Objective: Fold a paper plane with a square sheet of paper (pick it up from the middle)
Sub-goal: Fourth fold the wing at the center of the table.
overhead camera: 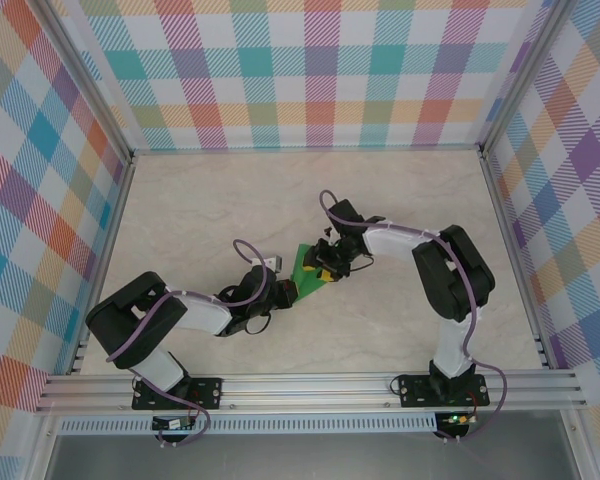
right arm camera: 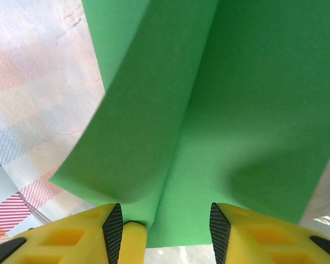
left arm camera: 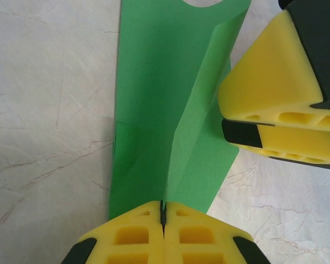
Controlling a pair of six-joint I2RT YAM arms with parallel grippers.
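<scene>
Left gripper: pads pressed flat together on the near edge of the green paper, right at its raised crease. Firm pinch.

Right gripper: fingers a little apart, the sheet curving through the gap. I judge it is not clamped.

The paper runs straight out from my left pads, one flap standing up, and its far side sits just beside my right fingers, over the table.

Risks:
- If the right closes off the crease line, the fold goes crooked or the curl crumples.
- If my two hands pull against each other, the thin sheet tears or slides out of the left pinch.

Containers: none in play; the paper is held by fingers alone.
</scene>
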